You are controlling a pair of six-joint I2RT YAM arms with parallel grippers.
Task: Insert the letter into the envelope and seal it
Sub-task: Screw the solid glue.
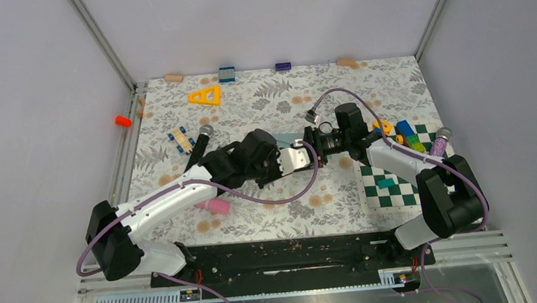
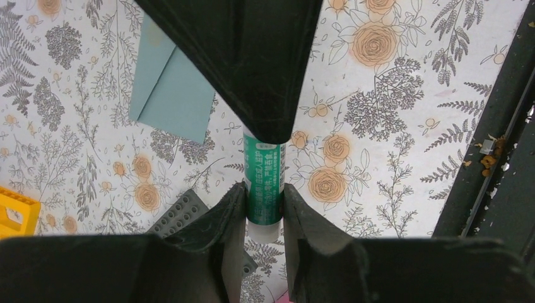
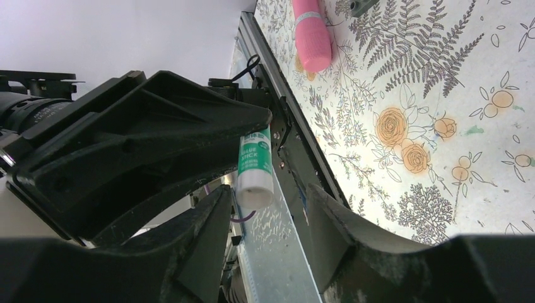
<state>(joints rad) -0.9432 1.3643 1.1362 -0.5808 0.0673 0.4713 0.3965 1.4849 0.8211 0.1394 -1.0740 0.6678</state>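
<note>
Teal-grey paper, one item: your envelope (image 2: pixel 170 88) lay flat on the floral table cover (image 2: pixel 391 113), partly hidden in the left wrist view behind a black finger. You also had one green glue stick (image 2: pixel 265 183) and two grippers. Your left gripper (image 2: pixel 264 199) was parted only narrowly and clamped on the stick's body, one finger pressed to each side. Your right gripper (image 3: pixel 265 205) faced it with its jaws set wider than the stick's white end. A gap showed on both sides, so it gripped nothing. The envelope lay on the cover beyond the left gripper and off to one side, apart from the fingers and the stick. One grey studded plate (image 2: pixel 180 214) lay close by the left fingers. One pink cylinder (image 3: pixel 311 35) lay farther off.
</note>
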